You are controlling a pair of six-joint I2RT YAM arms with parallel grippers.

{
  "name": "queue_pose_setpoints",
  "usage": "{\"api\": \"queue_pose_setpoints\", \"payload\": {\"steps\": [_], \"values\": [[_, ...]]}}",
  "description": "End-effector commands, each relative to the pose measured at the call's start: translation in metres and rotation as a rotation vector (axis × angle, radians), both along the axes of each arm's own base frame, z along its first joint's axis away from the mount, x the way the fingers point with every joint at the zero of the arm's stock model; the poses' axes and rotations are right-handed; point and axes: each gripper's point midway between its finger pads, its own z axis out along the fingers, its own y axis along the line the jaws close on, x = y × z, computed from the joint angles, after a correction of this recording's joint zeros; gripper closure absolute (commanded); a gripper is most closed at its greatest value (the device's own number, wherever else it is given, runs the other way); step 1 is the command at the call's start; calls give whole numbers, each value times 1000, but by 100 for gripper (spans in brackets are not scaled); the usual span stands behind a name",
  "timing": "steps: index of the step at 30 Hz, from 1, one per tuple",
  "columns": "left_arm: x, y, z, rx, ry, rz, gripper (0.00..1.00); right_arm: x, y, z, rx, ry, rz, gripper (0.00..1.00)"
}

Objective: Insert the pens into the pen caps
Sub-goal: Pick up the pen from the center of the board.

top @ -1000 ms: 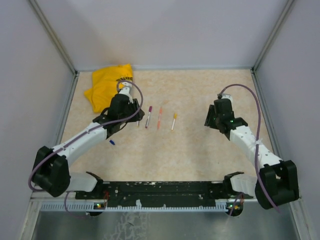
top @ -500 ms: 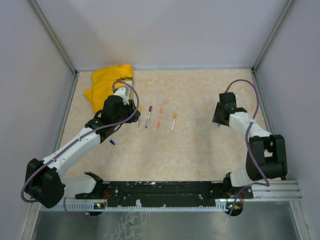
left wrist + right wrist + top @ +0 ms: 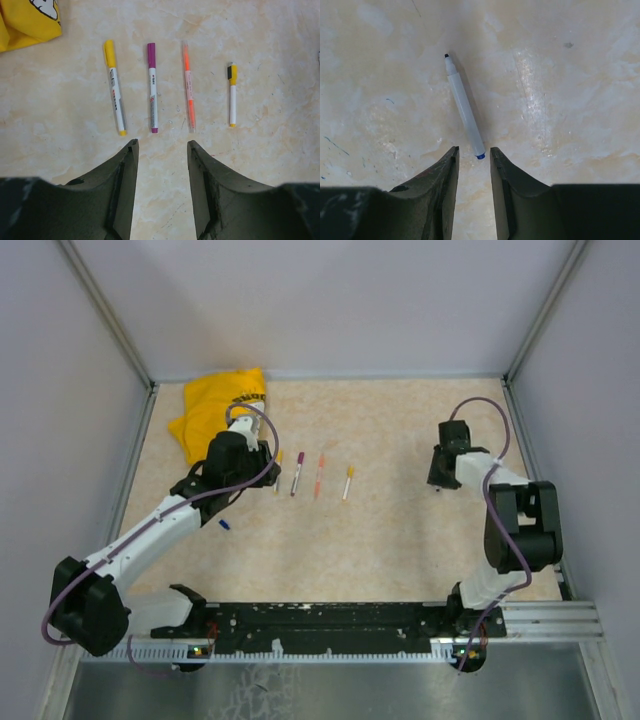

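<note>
Left gripper point(image 3: 162, 145): empty, jaws half-wide, row of pens point(image 3: 152, 95) just ahead.
Right gripper point(image 3: 473, 150): empty, jaws narrow, uncapped pen point(image 3: 464, 107) just ahead.

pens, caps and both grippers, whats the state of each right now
yellow-capped pen: capped, lying flat
purple-capped pen: capped, lying flat
orange pen: lying flat, cap unclear
short yellow-capped pen: capped, lying flat
blue pen: uncapped, tip bare, lying flat
blue cap: loose, off its pen
left gripper: open, empty
right gripper: open, empty, above the blue pen's rear end
yellow cloth: bunched up
</note>
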Motion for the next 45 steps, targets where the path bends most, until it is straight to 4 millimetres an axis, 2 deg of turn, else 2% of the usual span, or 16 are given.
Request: {"api": "queue_pose_setpoints", "payload": {"steps": [1, 3, 6, 12, 18, 24, 31, 36, 45], "values": [[2, 3, 4, 4, -15, 10, 50, 21, 2, 10, 9, -40, 27, 69], [2, 2, 2, 2, -8, 11, 50, 18, 0, -2, 0, -4, 26, 71], [1, 1, -3, 7, 13, 9, 49, 14, -4, -8, -24, 16, 23, 72], [2, -3, -10, 2, 46, 0, 48, 10, -6, -15, -39, 41, 33, 75], [1, -7, -9, 1, 47, -22, 49, 10, -3, -17, -24, 47, 45, 83], [1, -5, -10, 20, 51, -28, 49, 11, -4, -3, -29, 6, 48, 91], [-2, -6, -15, 25, 75, -37, 48, 14, 5, 37, -11, -129, 59, 94], [-2, -9, -12, 6, 63, -49, 48, 14, 35, 62, 8, -195, 112, 95], [-8, -18, 7, -70, -2, -99, 47, 6, 140, 103, 244, -343, 296, 95]]}}
